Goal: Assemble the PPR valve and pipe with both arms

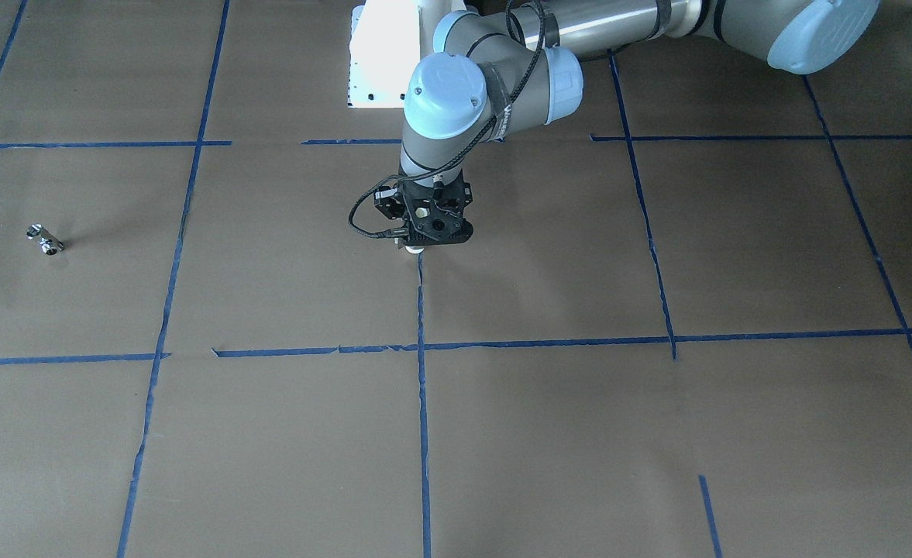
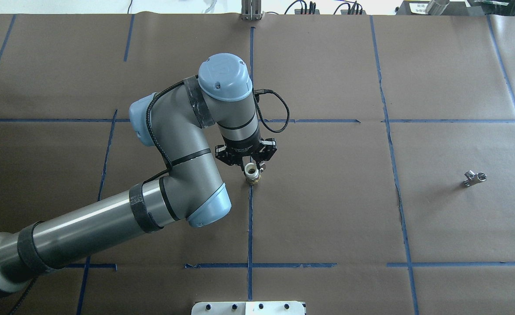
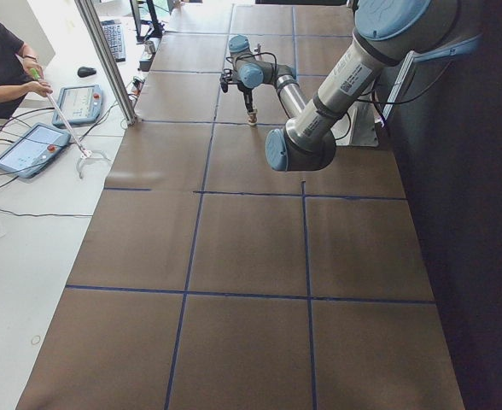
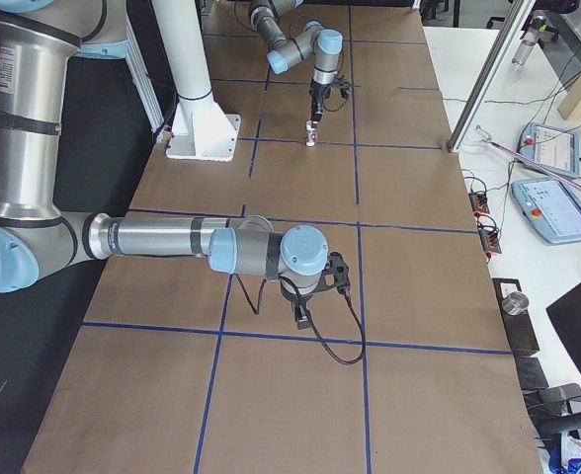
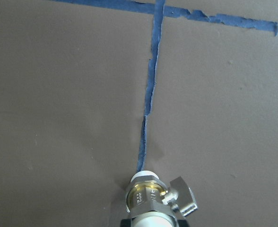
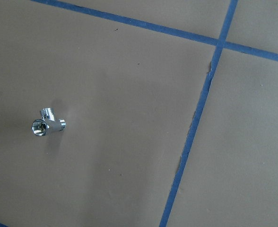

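The left black open-frame gripper [image 2: 251, 165] is letting go of the upright white-ended brass PPR valve [image 2: 253, 176] above a blue tape line [image 2: 249, 227]. The shiny silver pipe [image 2: 474, 178] lies well apart on brown paper [image 2: 327, 197]. The right gripper [image 4: 301, 316] is apart.

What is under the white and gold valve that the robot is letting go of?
Brown paper and a strip of blue tape lie under the PPR valve, which stands upright as the left gripper lets go. Its bottom end rests on the table.
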### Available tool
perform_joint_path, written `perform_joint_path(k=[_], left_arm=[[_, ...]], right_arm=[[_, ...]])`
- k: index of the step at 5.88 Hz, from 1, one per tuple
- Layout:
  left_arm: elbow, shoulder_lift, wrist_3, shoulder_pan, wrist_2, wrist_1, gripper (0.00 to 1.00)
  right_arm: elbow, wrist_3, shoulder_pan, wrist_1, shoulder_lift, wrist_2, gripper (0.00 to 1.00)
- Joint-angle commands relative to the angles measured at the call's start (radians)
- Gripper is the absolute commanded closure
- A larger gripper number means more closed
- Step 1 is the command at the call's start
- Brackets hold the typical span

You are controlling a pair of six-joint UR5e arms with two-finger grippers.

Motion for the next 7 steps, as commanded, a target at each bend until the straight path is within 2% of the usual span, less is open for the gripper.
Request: perform_joint_path(k=[1, 2, 3, 4, 5, 6, 7], left_arm=[[-0.008, 0.003, -0.001, 0.000, 0.000, -0.009, 0.22], [-0.035, 0.002, -0.002, 0.000, 0.000, -0.009, 0.13], [-0.086, 0.008, -0.005, -0.006, 0.000, -0.006, 0.12], [-0.191, 0.060, -0.024, -0.013, 0.000, -0.007, 0.12], [-0.259, 0.097, -0.025, -0.019, 0.000, -0.006, 0.12], [-0.310, 0.143, -0.025, -0.026, -0.002, -0.007, 0.12], [-0.360, 0.190, -0.025, -0.026, -0.002, -0.007, 0.12]], right_arm=[[0.001, 0.001, 0.000, 0.000, 0.000, 0.000, 0.00], [0.002, 0.001, 0.000, 0.000, 0.000, 0.000, 0.00], [0.003, 0.005, -0.005, 0.000, 0.001, 0.003, 0.00], [0.014, 0.043, -0.037, 0.002, 0.002, 0.032, 0.00], [0.070, 0.199, -0.110, 0.027, 0.002, 0.035, 0.00], [0.086, 0.433, -0.199, 0.166, 0.000, 0.029, 0.00], [0.084, 0.632, -0.294, 0.356, -0.014, -0.024, 0.00]])
